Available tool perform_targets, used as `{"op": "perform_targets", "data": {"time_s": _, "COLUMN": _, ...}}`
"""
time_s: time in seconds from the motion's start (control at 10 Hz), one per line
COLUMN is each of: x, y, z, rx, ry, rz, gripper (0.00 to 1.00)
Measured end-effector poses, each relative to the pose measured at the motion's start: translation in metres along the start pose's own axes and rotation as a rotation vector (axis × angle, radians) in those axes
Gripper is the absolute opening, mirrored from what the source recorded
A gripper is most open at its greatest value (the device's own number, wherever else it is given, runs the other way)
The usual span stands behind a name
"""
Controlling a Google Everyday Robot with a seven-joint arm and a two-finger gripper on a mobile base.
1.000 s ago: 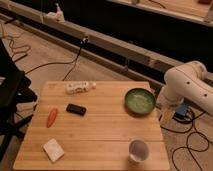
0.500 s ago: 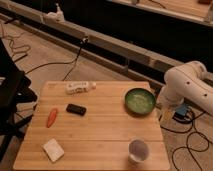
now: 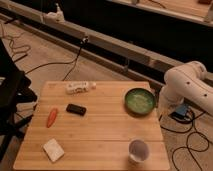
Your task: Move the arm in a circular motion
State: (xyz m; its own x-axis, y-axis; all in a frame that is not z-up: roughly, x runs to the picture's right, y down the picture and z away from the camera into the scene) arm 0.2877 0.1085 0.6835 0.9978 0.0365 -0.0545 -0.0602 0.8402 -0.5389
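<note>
arm (image 3: pixel 187 85): at 3 o'clock, just beside the table (image 3: pixel 100 135) | gripper: out of sight, I can't tell if it's open or closed | risk: a wide circle could bump the green bowl (image 3: pixel 140 101) or catch the floor wires (image 3: pixel 192 142) | writing: none I can read

This looks like a robotics lab or test space. A large white arm (image 3: pixel 187 87) stands at the right of a plain wooden worktop (image 3: pixel 100 135), its end effector out of view. Loose black cables (image 3: pixel 50 64) trail over the floor (image 3: pixel 35 55), and a long rail (image 3: pixel 115 47) with sockets runs along the far side.
</note>
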Motion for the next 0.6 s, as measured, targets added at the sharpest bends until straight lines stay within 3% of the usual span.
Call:
{"op": "perform_targets", "data": {"time_s": 0.1, "x": 0.000, "y": -0.001, "z": 0.000, "rx": 0.002, "ry": 0.000, "rz": 0.000, "gripper": 0.03}}
{"op": "perform_targets", "data": {"time_s": 0.3, "x": -0.007, "y": -0.018, "z": -0.001, "rx": 0.032, "ry": -0.007, "rz": -0.013, "gripper": 0.00}}
{"op": "perform_targets", "data": {"time_s": 0.6, "x": -0.052, "y": -0.077, "z": 0.020, "rx": 0.118, "ry": -0.093, "rz": -0.047, "gripper": 0.00}}
